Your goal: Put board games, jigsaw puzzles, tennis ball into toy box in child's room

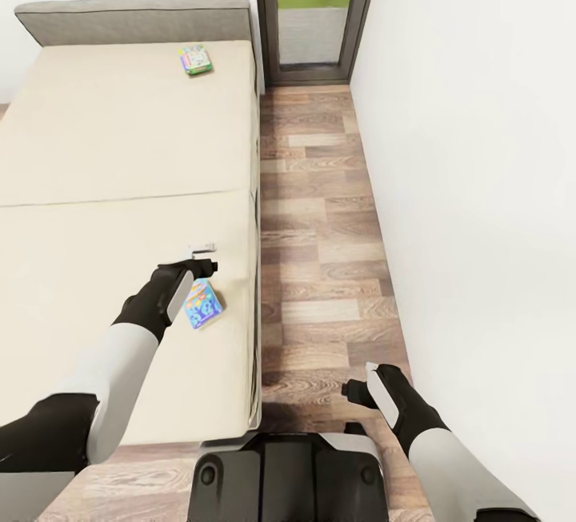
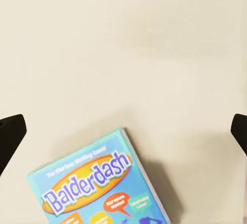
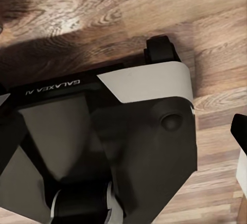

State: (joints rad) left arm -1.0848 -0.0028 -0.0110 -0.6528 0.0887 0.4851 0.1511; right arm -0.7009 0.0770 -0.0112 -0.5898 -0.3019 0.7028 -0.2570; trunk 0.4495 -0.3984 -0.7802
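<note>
The step in hand looks like picking up the near game (image 1: 202, 303) from the bed (image 1: 96, 186). The left hand (image 1: 202, 260), fingers wide, hovers just beyond it; next it must centre and descend. A second game (image 1: 194, 59) lies far. The right hand (image 1: 358, 392) idles over the floor (image 1: 320, 210), grip unclear.

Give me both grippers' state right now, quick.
Left gripper: open, holding nothing, poised over the Balderdash board game on the bed.
Right gripper: open, holding nothing, above the robot base.
</note>
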